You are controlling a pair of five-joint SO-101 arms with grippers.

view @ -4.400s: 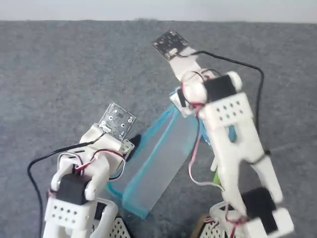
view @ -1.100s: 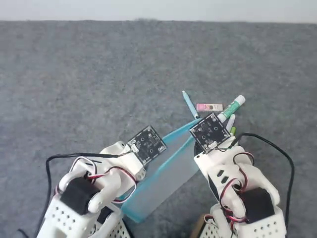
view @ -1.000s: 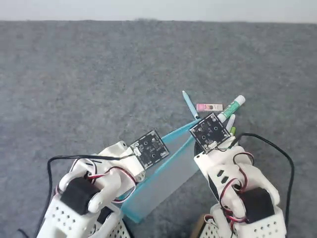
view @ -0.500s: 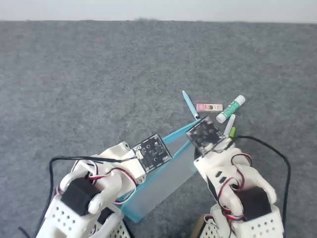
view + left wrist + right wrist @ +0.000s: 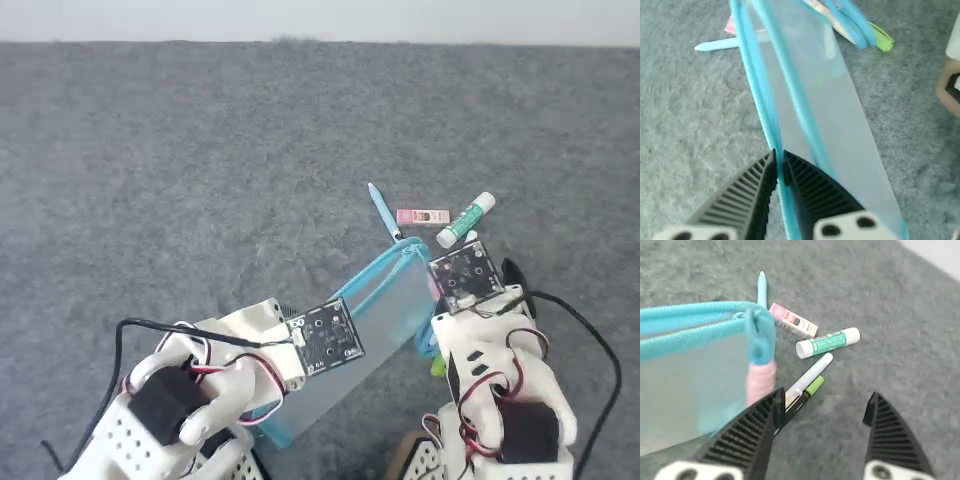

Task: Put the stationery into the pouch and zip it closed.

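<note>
entry, bench side. the pouch (image 5: 375, 315) is held up slantwise over the grey surface (image 5: 200, 150), between the two arms, its long axis running from near the left arm's base out toward the loose stationery.

left gripper (image 5: 779, 162): fingers pressed together on the pouch's zip edge (image 5: 760, 95), pinching it partway along. the two zip tracks stand apart, so the mouth reads as unzipped.

right gripper (image 5: 825, 405): fingers spread wide, holding nothing, hanging low beside the far end of the pouch.

stationery, all on the surface outside the mouth: blue pen (image 5: 761, 287), pink box (image 5: 793, 320) and glue stick (image 5: 827, 342) lie just past the pouch's far corner. white pen (image 5: 810, 374) and green pen (image 5: 812, 387) lie side by side, touching or nearly so, closest to the right fingers. a pink thing (image 5: 761, 385) sits at the pouch's end; cannot tell whether it is inside or behind.

relation that matters: the white and green pens lie in the gap between the spread right fingers, close to the finger on the pouch's side. their long axes run slantwise across that gap. the right arm is plainly the nearer one.

judgement: loading has hardly begun. the next pick likely needs the right fingers square across a pen's axis.
</note>
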